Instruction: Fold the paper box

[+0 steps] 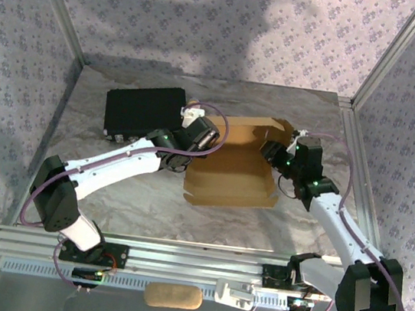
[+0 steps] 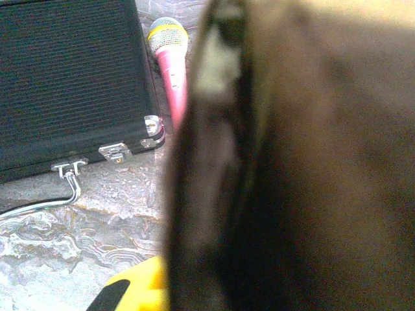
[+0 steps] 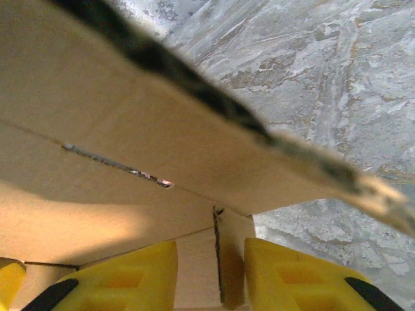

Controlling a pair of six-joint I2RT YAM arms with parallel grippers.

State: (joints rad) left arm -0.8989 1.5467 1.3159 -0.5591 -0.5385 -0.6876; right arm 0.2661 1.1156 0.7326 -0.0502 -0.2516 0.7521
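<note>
Tan-brown cardboard paper box [image 1: 235, 171], partly folded with flaps raised, lies mid-frame on a crinkled silvery table [image 1: 147, 201]. The yellow-fingered right gripper [image 3: 211, 262] stands narrowly parted astride an upright cardboard wall. The left gripper [image 1: 207, 137] meets the box's left edge; blurred cardboard hides its jaws, so their gap cannot be told. Upper left, a ribbed black case [image 2: 71, 78] with metal latches lies beside a pink microphone [image 2: 174, 71].
</note>
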